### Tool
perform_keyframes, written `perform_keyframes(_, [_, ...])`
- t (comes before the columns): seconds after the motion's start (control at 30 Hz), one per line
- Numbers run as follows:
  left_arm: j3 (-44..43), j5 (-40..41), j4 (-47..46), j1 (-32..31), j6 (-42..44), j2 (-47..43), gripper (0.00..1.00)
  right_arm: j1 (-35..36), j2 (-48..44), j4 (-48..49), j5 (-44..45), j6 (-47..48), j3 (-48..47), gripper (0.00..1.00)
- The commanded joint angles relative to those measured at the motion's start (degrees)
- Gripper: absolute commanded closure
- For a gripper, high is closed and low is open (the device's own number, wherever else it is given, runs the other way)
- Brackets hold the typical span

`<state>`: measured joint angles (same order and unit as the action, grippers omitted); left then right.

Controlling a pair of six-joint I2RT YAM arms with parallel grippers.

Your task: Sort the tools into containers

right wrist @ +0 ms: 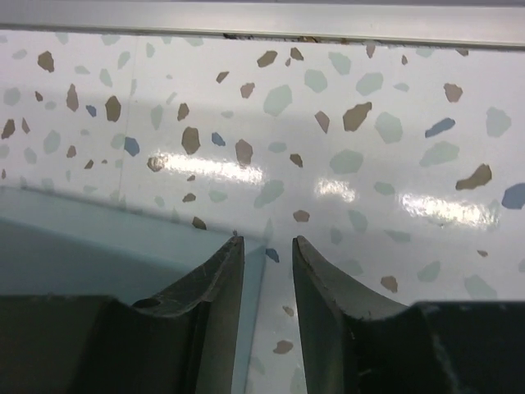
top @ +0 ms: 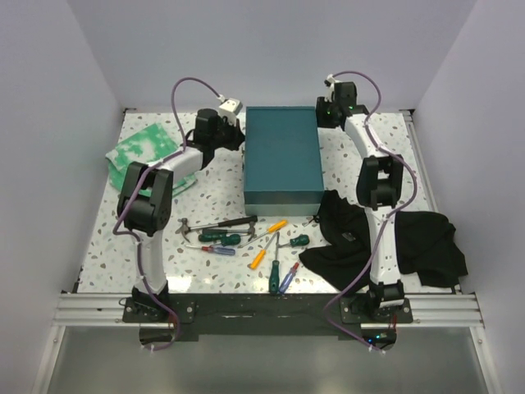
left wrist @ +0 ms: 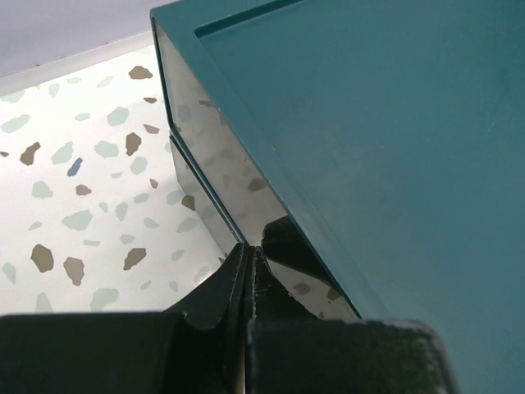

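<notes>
The tools lie loose on the table near the front middle: a black-handled hammer (top: 221,223), green-handled screwdrivers (top: 220,237), orange-handled ones (top: 275,226) and a red-and-blue one (top: 287,277). The dark-teal box (top: 283,156) stands behind them. No clear box shows. My left gripper (top: 238,135) is shut and empty, and its tips (left wrist: 250,250) rest against the glossy side wall of the teal box (left wrist: 369,139) near its far left corner. My right gripper (top: 326,115) is open at the box's far right corner. Its fingers (right wrist: 267,246) straddle the edge of a pale blue-grey surface (right wrist: 98,238).
A black cloth (top: 385,242) lies crumpled at the near right, beside the right arm. A green-white cloth (top: 143,152) lies at the far left, partly under the left arm. A metal rail (right wrist: 262,20) runs along the table's far edge.
</notes>
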<state>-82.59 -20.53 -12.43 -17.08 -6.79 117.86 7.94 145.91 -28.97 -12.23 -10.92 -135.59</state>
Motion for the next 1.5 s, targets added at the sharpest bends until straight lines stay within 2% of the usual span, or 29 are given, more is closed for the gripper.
perform_keyframes(0.0, [-2.31,-3.74,-5.94,-5.86,-4.99,-0.53,1.0,6.55,0.78,8.4,-10.01,-5.87,-7.74,0.63])
perform_keyframes(0.07, [-3.1,-2.41,-5.25,-5.16,-5.43,-0.97,0.99,7.35,2.1,9.46,-8.0,-5.43,-9.25,0.62])
perform_keyframes(0.13, [-4.16,2.15,-2.97,-4.28,-5.78,-1.41,0.95,7.7,1.93,9.64,-3.88,-4.64,-10.39,0.61])
perform_keyframes(0.23, [-5.48,7.87,2.66,-0.42,-8.32,-4.29,0.96,7.09,0.27,8.85,-0.44,-3.06,-10.05,0.6])
perform_keyframes(0.3, [-3.56,9.46,5.48,3.18,-10.0,-6.84,0.97,5.69,-0.88,8.15,2.12,-2.53,-8.73,0.6])
perform_keyframes(0.37, [1.17,8.68,5.83,6.16,-7.9,-12.2,1.0,4.63,-2.72,7.09,3.69,-1.57,-7.16,0.58])
perform_keyframes(0.5, [12.78,-2.38,5.57,7.85,6.49,-23.1,1.0,1.91,-7.12,4.72,5.46,0.19,-3.02,0.55])
perform_keyframes(0.53, [15.15,-5.01,6.09,8.03,14.18,-26.95,1.0,1.64,-8.17,3.67,5.72,1.41,-2.14,0.54])
perform_keyframes(0.67, [25.17,-12.14,12.05,8.12,26.8,-33.48,1.0,1.11,-15.11,0.94,8.88,4.94,4.52,0.45])
perform_keyframes(0.73, [27.55,-15.05,14.95,8.03,32.5,-35.32,1.0,0.58,-20.55,0.32,8.37,6.95,8.13,0.45])
perform_keyframes(0.77, [28.09,-18.11,17.24,8.12,34.45,-35.68,1.0,0.41,-22.23,0.49,6.71,7.66,11.89,0.45])
perform_keyframes(0.9, [30.82,-23.67,19.37,7.68,42.72,-35.86,1.0,-0.12,-26.72,-0.82,4.06,9.95,16.67,0.47])
perform_keyframes(1.03, [30.64,-23.24,20.95,4.26,55.44,-33.58,1.0,-0.3,-27.25,-1.53,1.78,7.24,18.87,0.47])
perform_keyframes(1.13, [29.86,-23.32,19.2,1.79,60.2,-31.22,1.0,-0.04,-27.08,-1.44,-0.86,5.65,20.71,0.48])
perform_keyframes(1.27, [27.4,-24.37,17.8,-0.84,62.68,-27.61,1.0,0.32,-23.67,-1.97,-2.36,3.28,19.58,0.5])
perform_keyframes(1.47, [23.97,-24.99,13.32,-2.16,61.46,-24.0,1.0,1.81,-18.56,-1.88,-5.52,2.57,13.35,0.5])
